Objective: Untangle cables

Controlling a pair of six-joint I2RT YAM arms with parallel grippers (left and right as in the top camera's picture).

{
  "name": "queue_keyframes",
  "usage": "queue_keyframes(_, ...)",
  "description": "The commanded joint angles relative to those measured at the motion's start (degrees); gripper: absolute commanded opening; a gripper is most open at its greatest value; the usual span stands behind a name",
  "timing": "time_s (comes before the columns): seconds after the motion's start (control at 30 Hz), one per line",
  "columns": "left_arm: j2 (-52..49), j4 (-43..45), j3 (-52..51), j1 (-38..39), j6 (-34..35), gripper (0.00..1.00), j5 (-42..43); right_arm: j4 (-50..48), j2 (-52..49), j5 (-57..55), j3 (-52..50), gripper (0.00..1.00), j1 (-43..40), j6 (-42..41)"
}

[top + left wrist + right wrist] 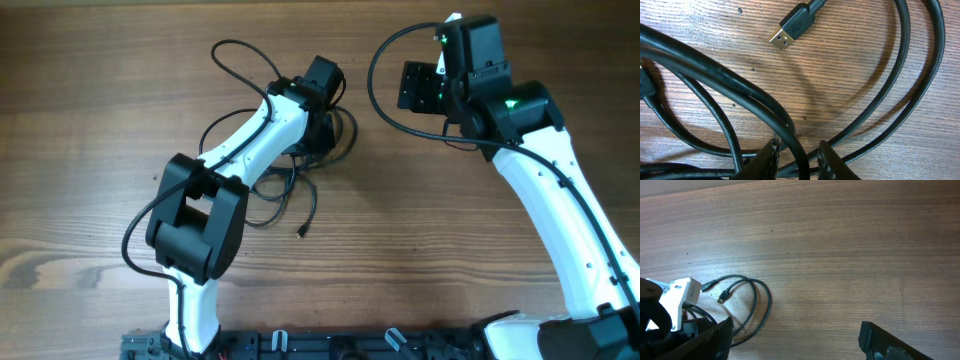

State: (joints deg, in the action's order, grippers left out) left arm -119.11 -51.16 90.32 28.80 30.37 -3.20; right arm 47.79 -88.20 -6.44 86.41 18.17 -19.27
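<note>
Left hand (pixel 798 152) straddles cables (pixel 800 20) strand; right hand (pixel 795 340) agape, well apart.

cables (pixel 715 67): glossy black rubbery | plug (pixel 780 40): shiny metal | table (pixel 850 65): matt wood

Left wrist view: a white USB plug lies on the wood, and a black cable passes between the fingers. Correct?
The left wrist view shows the USB plug is black, not white; the rest is right.

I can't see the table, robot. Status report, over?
Left gripper down in the cables, astride one strand, grip unclear. Right gripper open, empty, away from them. Loops overlapping, not untangled. Nothing blocking.
</note>
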Motion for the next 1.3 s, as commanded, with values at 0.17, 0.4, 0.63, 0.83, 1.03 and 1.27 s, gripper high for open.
queue_keyframes(0.17,-1.5,0.6,-0.5,0.2,0.3,0.24,-1.2,0.6,-1.0,-0.5,0.9,0.83,-0.3,-0.2)
queue_keyframes(0.4,-1.0,0.6,1.1,0.0,-3.5,0.04,-1.2,0.5,-1.0,-0.5,0.9,0.83,-0.3,-0.2)
queue_keyframes(0.63,16.2,-7.0,19.6,-2.4,-4.6,0.04,3.3,-0.5,-1.0,-0.3,0.9,0.84,-0.3,-0.4)
queue_keyframes(0.83,29.9,-5.0,21.2,-4.6,-0.1,0.04,4.2,-1.4,-1.0,2.3,0.9,0.84,-0.3,-0.2)
queue_keyframes(1.03,35.6,-3.5,21.2,-8.2,3.4,0.04,9.9,-6.7,-0.8,24.2,0.9,0.82,-0.3,9.2)
queue_keyframes(1.27,32.0,-1.9,21.2,-16.4,7.3,0.04,33.9,-10.7,1.7,47.2,0.9,0.82,-0.3,14.2)
